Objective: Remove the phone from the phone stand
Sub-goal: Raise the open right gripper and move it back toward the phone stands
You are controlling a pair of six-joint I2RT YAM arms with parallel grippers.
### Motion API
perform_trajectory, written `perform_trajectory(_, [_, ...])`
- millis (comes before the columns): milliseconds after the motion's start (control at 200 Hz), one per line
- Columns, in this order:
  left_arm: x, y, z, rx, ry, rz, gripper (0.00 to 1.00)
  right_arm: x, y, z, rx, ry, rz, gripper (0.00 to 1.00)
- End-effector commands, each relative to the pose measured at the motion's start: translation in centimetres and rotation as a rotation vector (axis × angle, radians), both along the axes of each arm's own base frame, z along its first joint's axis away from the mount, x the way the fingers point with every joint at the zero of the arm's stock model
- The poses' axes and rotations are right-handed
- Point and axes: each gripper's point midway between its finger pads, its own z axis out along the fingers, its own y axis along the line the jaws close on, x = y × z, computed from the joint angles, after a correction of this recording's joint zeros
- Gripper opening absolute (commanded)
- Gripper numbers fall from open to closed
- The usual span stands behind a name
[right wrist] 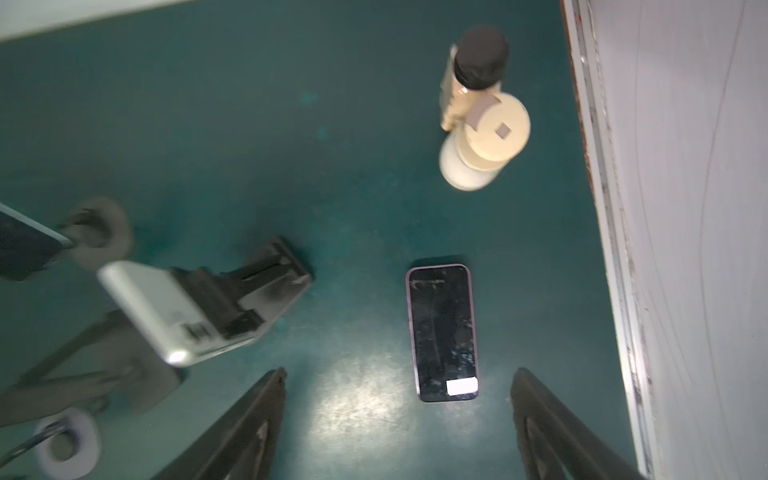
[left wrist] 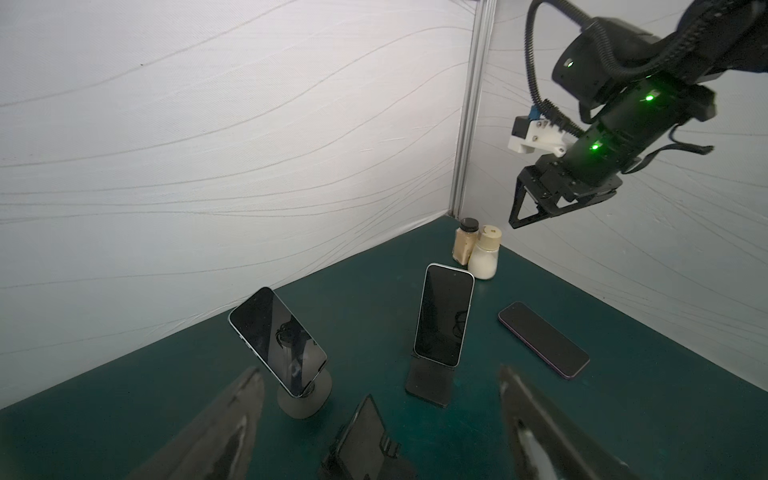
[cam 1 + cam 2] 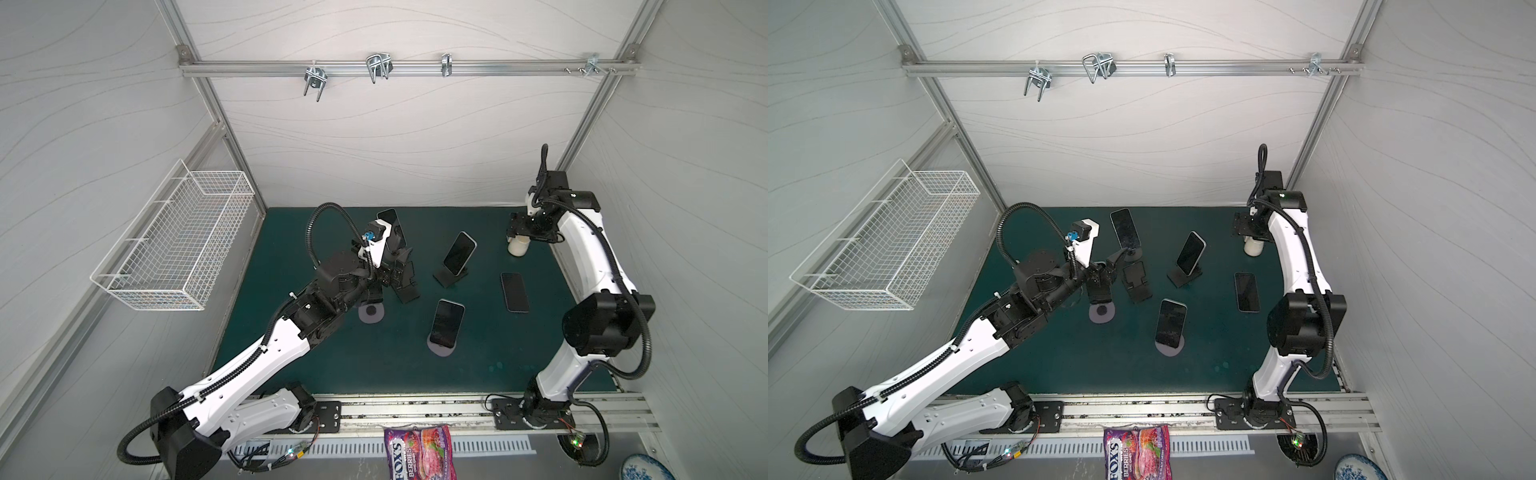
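Three phones rest on stands on the green mat. One leans on a black folding stand (image 3: 1183, 276) at the centre, the phone (image 3: 1191, 253) (image 2: 444, 313) upright. Another phone (image 3: 1125, 228) (image 2: 277, 340) sits tilted on a round stand at the back. A third phone (image 3: 1170, 322) sits on a grey round stand in front. My left gripper (image 3: 1108, 274) (image 2: 379, 376) hovers open beside an empty black stand (image 3: 1136, 284) (image 2: 361, 440), holding nothing. My right gripper (image 3: 1246, 226) (image 1: 400, 374) hangs open high over the back right corner, holding nothing.
A fourth phone (image 3: 1246, 292) (image 1: 442, 332) lies flat on the mat at the right. Two small bottles (image 2: 484, 253) (image 1: 484, 137) stand in the back right corner under the right gripper. An empty grey round stand (image 3: 1101, 312) sits below the left gripper. A wire basket (image 3: 888, 241) hangs on the left wall.
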Motion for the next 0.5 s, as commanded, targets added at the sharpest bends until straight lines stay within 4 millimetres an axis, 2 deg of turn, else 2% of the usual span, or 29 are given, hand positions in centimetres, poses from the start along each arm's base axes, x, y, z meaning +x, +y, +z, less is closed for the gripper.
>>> perform_trajectory(0, [-0.4, 1.1, 2.6, -0.051, -0.006, 0.042, 0.89, -1.8, 3.1, 3.6, 0.063, -0.075, 0.071, 0.85])
perform_trajectory(245, [-1.6, 3.6, 2.8, -0.056, 0.024, 0.105, 0.89, -5.6, 7.3, 7.6, 0.095, -0.203, 0.217, 0.84])
perform_trajectory(495, [-1.5, 6.3, 1.0, -0.033, 0.067, 0.242, 0.89, -9.8, 12.5, 8.8, 0.078, -0.295, 0.367, 0.83])
